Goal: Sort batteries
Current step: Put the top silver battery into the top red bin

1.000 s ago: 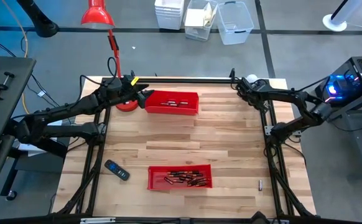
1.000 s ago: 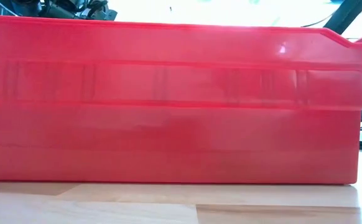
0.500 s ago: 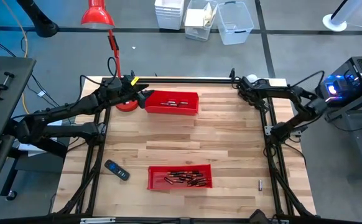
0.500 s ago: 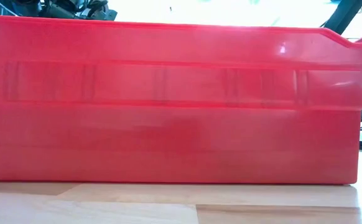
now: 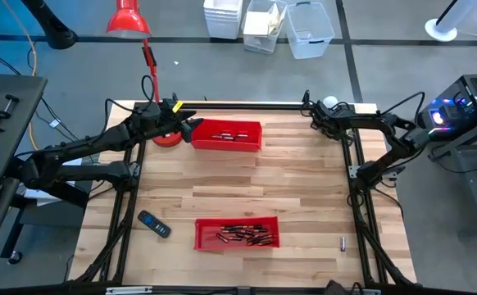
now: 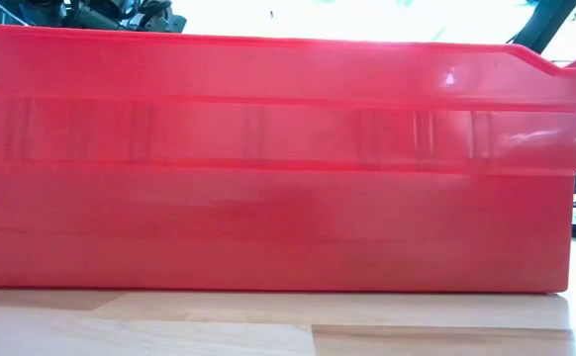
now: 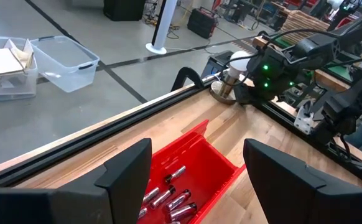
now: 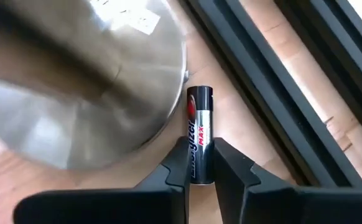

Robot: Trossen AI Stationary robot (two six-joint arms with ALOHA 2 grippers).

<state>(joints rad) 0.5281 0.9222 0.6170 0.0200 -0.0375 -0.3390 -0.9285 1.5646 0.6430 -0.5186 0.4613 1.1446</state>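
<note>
Right gripper pinching battery at mid-body, jaws on both sides, far right corner of bench, beside round metal base and black frame rail

Battery small, stiff, smooth; likely light, prone to roll or slip, so mid-body grip across barrel looks best

Left gripper spread wide, holding nothing, hovering over far tray near far left corner; few batteries inside

Near tray at near edge holds more; one loose battery near right edge; handset at left
</note>
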